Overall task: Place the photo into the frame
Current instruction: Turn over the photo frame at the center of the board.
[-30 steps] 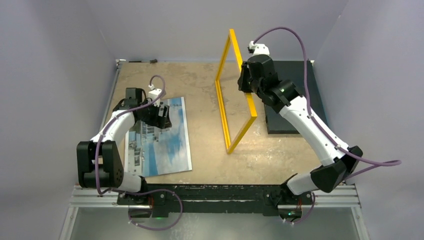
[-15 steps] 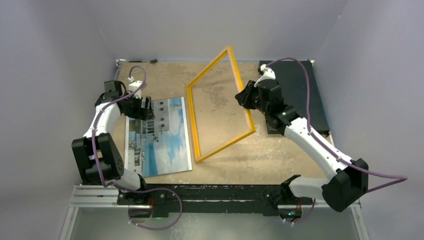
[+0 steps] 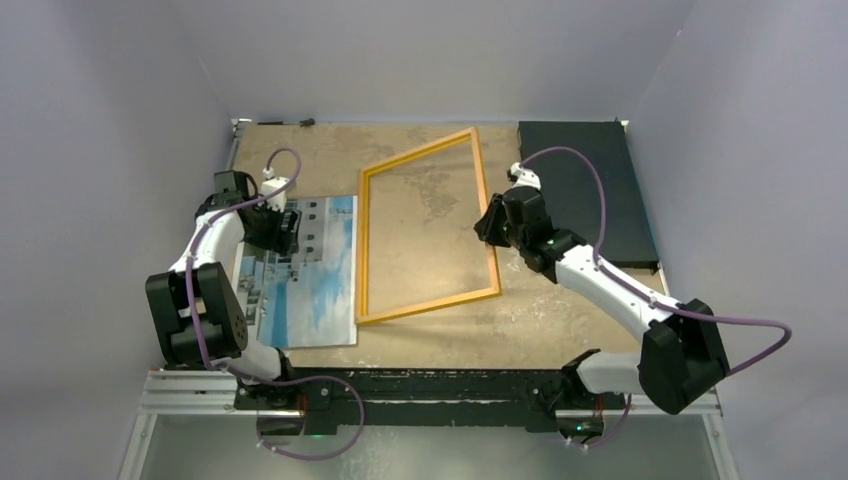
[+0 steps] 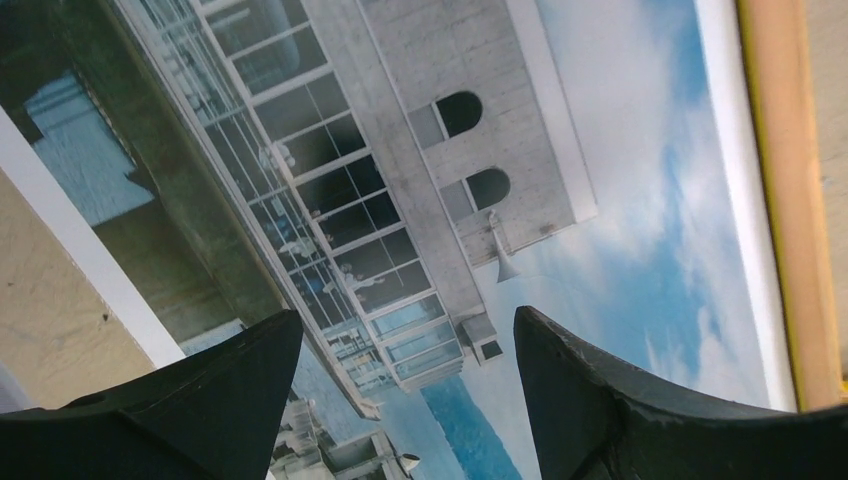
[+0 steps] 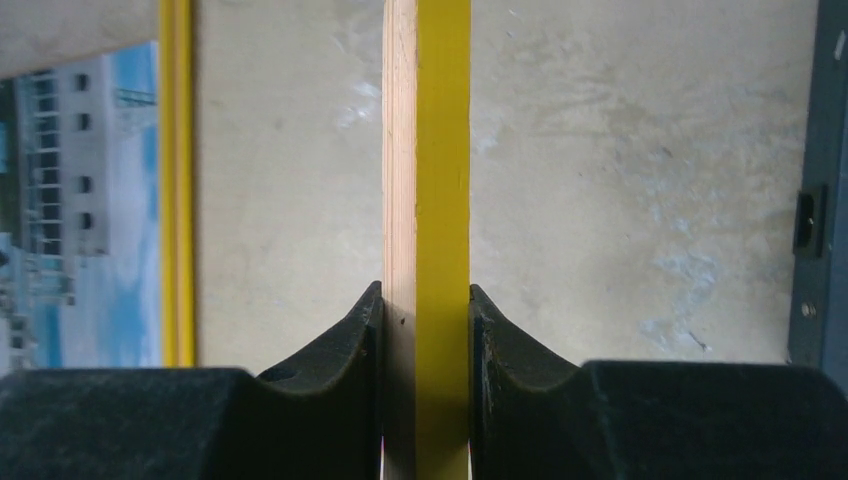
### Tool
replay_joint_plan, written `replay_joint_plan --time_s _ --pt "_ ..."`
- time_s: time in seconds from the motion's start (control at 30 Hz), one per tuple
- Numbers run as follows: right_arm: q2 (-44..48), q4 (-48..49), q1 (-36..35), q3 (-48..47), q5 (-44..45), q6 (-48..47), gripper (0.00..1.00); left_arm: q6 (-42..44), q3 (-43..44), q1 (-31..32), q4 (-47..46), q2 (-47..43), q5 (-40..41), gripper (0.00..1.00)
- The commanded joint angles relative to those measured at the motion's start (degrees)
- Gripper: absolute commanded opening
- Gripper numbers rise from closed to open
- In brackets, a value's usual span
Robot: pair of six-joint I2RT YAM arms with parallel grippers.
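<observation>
The right gripper (image 5: 425, 300) has its jaws drawn in tight on one long rail of the frame (image 3: 430, 305). One finger presses the light wood side and the other the yellow side, with no gap showing on either face. In the right wrist view the rail runs straight out from between the jaws. The frame's opposite rail lies well beyond the wood-side finger, with the bare surface (image 5: 620, 150) showing through the pane between the two rails. Past the yellow-side finger, the edge of the dark mat (image 5: 825, 200) is near but clear of the jaws.

From above, the frame looks tilted. The rail in the right jaws seems lifted, while the far rail is low, beside the photo (image 3: 300, 280).

The left gripper (image 4: 405, 315) has its jaws spread wide and grips nothing. Both fingers (image 4: 240, 390) stand over the photo, which lies flat on the surface, picture side up. The print's grey-white building lies directly between and ahead of the jaws, with blue sky and cloud off to one side. The tips are clear of the paper. Beyond that sky-side finger, the frame's low rail runs along the photo's white border, touching or barely overlapping it.
</observation>
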State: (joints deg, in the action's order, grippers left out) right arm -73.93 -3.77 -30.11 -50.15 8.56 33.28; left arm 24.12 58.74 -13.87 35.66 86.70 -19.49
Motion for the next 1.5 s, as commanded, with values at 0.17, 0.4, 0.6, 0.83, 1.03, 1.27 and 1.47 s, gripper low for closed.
replay_joint_plan --time_s 0.17,0.4,0.6,0.83,1.03,1.27,1.47 --pt "-4.7 -5.6 -0.6 4.0 10.5 -2.0 0.03 4.3 -0.9 -2.6 -1.9 0.8 3.1 0.75" --pt "-10.1 -7.3 -0.6 2.9 13.7 -3.9 0.12 4.6 0.2 -2.6 -1.4 0.3 2.3 0.75" --pt "-15.4 -10.1 -0.6 0.7 15.5 -4.5 0.13 5.4 0.7 -3.0 -1.0 0.6 2.3 0.75" --pt "-19.8 -12.1 -0.6 -1.9 16.3 -3.4 0.29 5.9 1.7 -3.5 0.1 1.2 1.5 0.75" --pt "-19.6 -12.8 -0.6 -2.4 16.6 -2.8 0.68 6.7 2.2 -4.6 1.3 1.3 0.3 0.75" --pt "-12.0 -13.6 -3.5 -5.9 21.8 -1.8 0.75 7.7 6.0 -6.8 6.1 2.8 -1.1 0.76" --pt "-15.5 -10.5 -17.9 -12.7 18.7 4.9 0.67 8.7 11.3 -8.6 11.4 6.4 2.4 0.75"
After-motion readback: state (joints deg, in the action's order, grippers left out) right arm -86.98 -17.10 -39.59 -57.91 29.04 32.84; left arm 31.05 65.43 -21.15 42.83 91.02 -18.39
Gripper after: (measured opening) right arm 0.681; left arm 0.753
